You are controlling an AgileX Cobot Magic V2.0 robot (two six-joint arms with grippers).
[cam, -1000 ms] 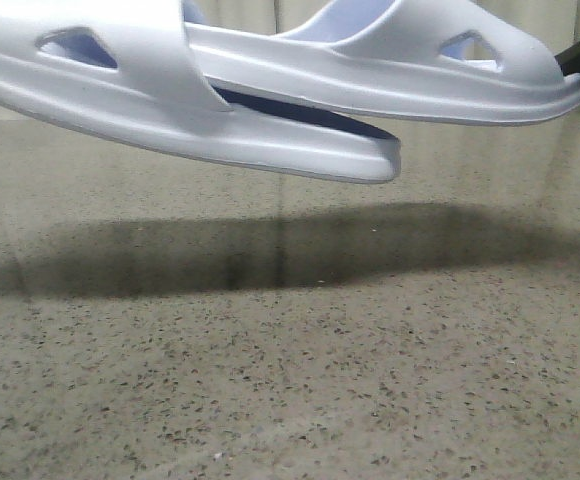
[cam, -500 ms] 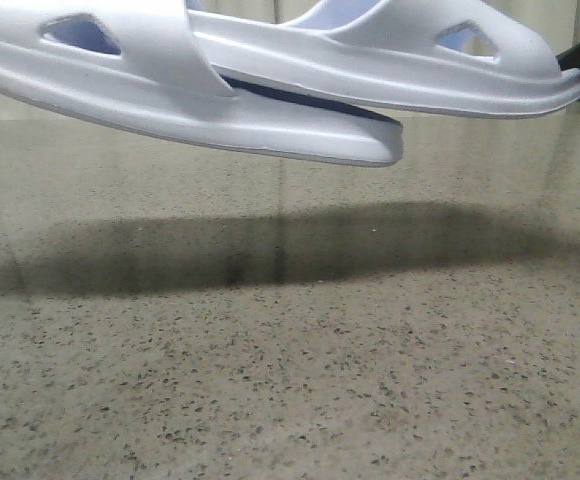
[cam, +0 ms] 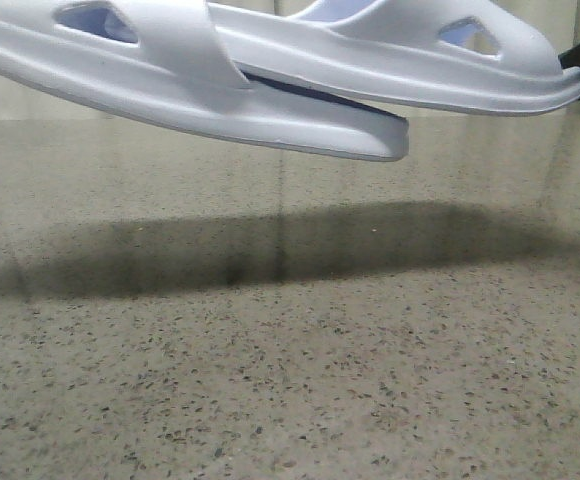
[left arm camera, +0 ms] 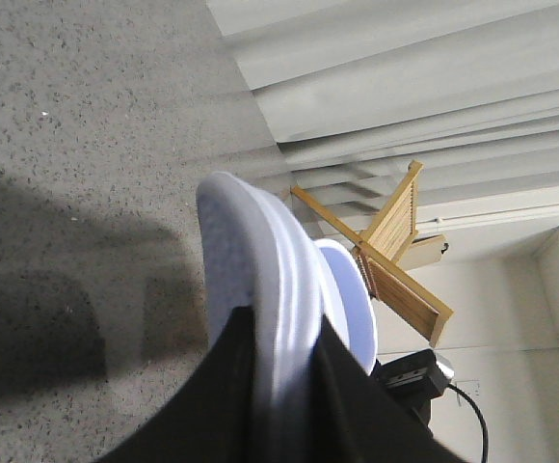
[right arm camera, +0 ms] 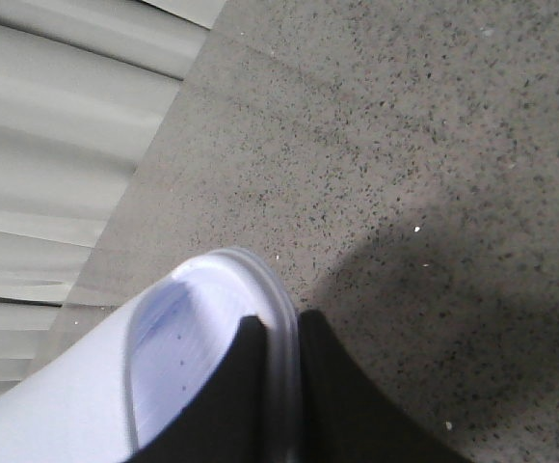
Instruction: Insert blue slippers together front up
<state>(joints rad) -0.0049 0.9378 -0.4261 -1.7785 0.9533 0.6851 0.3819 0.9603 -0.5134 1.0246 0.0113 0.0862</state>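
Smooth moulded foam blue slippers (cam: 300,95), triangular cutouts

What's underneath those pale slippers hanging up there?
Under the blue slippers there is only the speckled stone table, with their dark shadow on it. They hang above it. The slippers cover what lies behind them.

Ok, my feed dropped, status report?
Left gripper shut on one slipper. Right gripper shut on other slipper. Both airborne, overlapping. Table.
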